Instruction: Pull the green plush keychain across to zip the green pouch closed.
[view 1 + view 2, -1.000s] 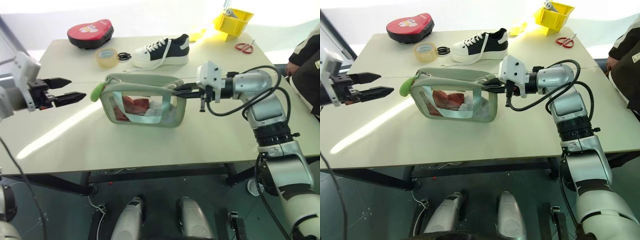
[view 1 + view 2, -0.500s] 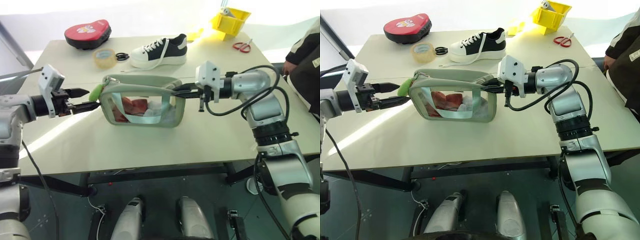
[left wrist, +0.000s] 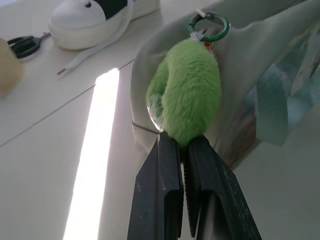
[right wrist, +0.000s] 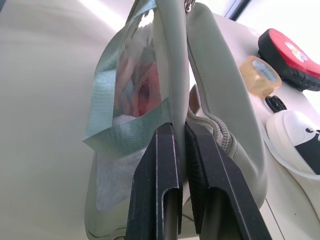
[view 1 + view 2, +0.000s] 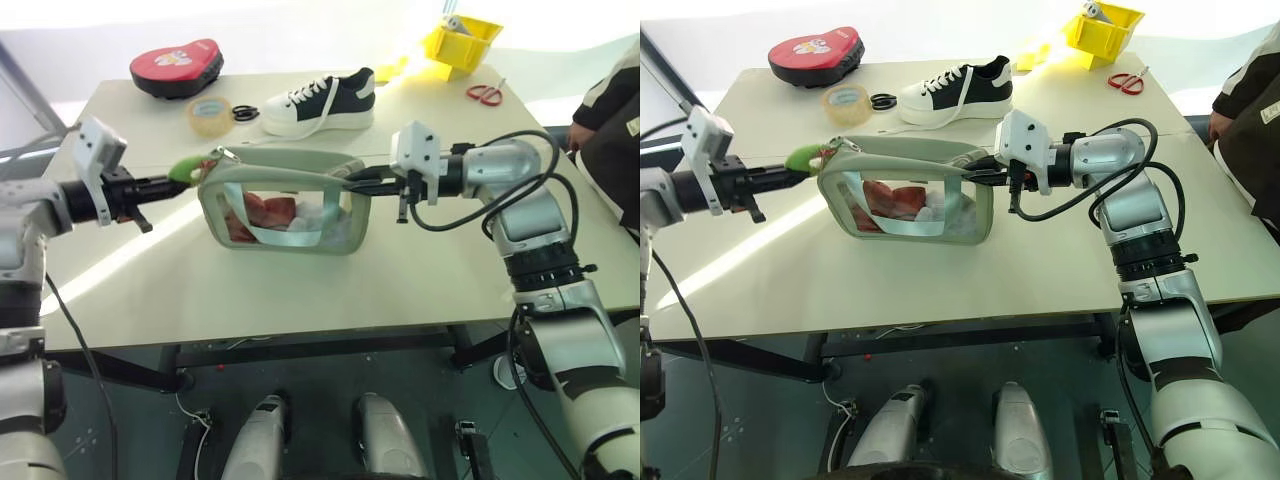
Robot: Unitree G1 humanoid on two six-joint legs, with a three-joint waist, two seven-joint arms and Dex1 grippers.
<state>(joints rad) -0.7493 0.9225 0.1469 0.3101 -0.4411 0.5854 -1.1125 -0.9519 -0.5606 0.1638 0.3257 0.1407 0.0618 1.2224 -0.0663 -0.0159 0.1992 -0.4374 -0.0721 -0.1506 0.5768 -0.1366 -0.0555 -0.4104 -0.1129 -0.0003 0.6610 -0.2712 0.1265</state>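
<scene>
Standing mid-table, the green pouch point(image 5: 285, 205) is pinched at its three o'clock end by the closed right gripper point(image 5: 352, 180); at nine o'clock, the green plush keychain point(image 3: 186, 95) is clamped by the closed left gripper point(image 3: 186, 165).

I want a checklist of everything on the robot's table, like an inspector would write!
Surface: pale table, a bright strip of light across its left part.
Job's things: green pouch standing upright, top unzipped; green plush keychain at its left end.
Clutter: red padded case, tape roll, black-and-white sneaker, red scissors, yellow bin.
Grippers: left gripper fingers shut on the keychain; right gripper fingers shut on the pouch's right end.
Cables: black cable looping along the right arm.
Surroundings: a person's dark sleeve at the right edge.
</scene>
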